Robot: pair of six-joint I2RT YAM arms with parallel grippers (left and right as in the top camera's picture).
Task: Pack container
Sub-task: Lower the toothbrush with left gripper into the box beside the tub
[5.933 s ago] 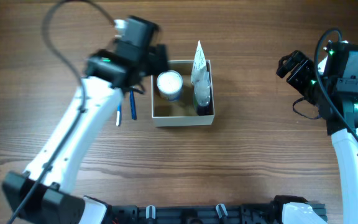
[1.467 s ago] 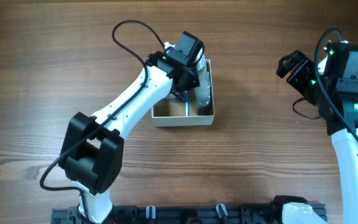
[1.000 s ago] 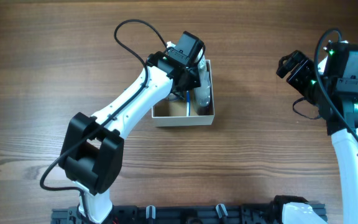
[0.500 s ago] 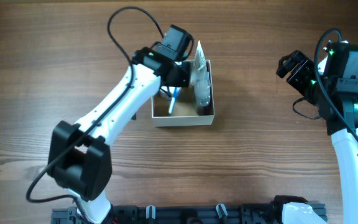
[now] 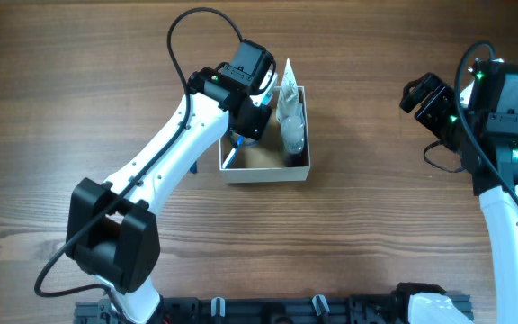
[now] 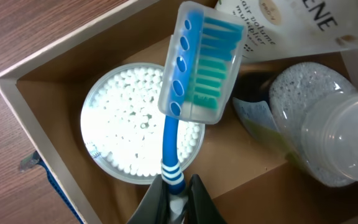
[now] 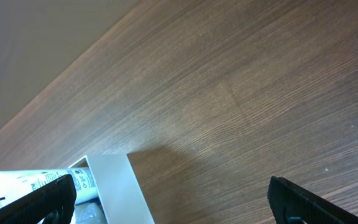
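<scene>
The left gripper [image 6: 175, 190] has its fingers pressed shut on the striped handle of a blue toothbrush with a clear plastic cap [image 6: 197, 68]. The brush is raised over a round jar of white cotton swabs [image 6: 129, 130], which sits close to the left wall of the square white cardboard container [image 5: 265, 174]. A clear plastic bottle [image 6: 337, 134] and a white tube [image 6: 278, 25] fill the right side. The near part of the brown floor is bare. The right gripper [image 5: 421, 93] is wide open and empty, well apart, over the brown wooden table [image 5: 376, 225].
</scene>
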